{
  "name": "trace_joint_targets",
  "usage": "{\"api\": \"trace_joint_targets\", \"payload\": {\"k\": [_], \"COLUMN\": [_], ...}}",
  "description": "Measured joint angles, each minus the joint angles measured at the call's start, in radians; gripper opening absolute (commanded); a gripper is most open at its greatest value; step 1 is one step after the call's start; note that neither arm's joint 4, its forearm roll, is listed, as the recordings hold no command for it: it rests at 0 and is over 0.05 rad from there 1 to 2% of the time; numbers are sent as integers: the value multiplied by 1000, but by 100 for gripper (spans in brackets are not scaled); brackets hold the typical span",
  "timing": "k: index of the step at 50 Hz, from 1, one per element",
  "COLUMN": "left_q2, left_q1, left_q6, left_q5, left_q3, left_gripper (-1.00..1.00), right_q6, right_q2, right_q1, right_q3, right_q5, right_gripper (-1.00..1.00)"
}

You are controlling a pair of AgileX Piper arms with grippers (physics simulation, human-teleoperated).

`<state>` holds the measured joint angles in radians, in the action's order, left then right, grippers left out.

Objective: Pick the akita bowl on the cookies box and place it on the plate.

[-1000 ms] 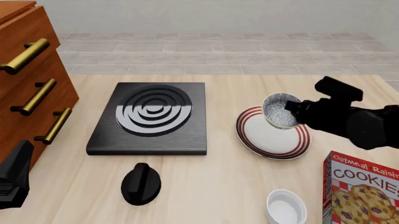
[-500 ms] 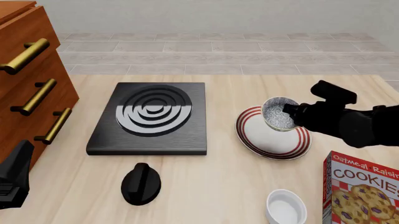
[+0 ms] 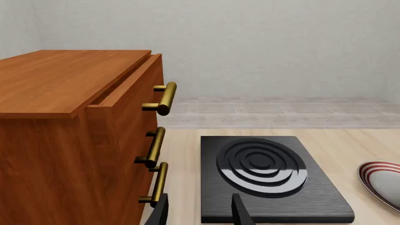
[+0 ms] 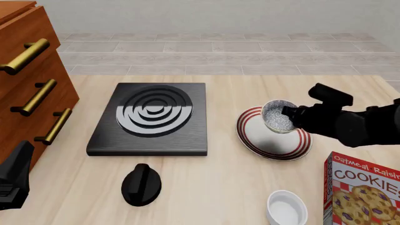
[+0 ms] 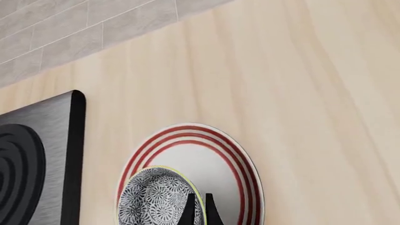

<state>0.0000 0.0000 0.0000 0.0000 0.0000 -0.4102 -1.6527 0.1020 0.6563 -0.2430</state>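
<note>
The speckled akita bowl [image 4: 278,116] hangs tilted over the far part of the red-ringed plate [image 4: 267,141], its rim pinched by my right gripper [image 4: 289,113], which is shut on it. From the right wrist the bowl [image 5: 156,199] overlaps the plate [image 5: 233,174], with the fingertips [image 5: 189,211] closed on its rim. The red cookies box [image 4: 366,192] stands at the near right, nothing on top. My left gripper [image 3: 200,213] is open beside the drawers, holding nothing; its dark body [image 4: 14,177] shows at the near left.
A black stove [image 4: 151,117] with circular rings lies left of the plate, a black knob [image 4: 141,184] in front of it. A plain white bowl [image 4: 286,207] sits beside the cookies box. A wooden drawer cabinet [image 4: 28,79] with brass handles fills the left edge.
My right gripper has carried the akita bowl a little lower and nearer the plate's far side. The left arm has not moved.
</note>
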Motion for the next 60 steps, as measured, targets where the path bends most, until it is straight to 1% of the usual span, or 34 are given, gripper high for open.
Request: {"api": "trace_joint_targets", "payload": {"k": [60], "left_q2": [0], "left_q1": [0], "left_q6": [0], "left_q5": [0], "left_q3": [0], "left_gripper": [100], "right_q6": [-4], "right_q2": [-140], "right_q1": [3], "right_q3": [38], "right_q5": [-52], "right_gripper": [-100]}}
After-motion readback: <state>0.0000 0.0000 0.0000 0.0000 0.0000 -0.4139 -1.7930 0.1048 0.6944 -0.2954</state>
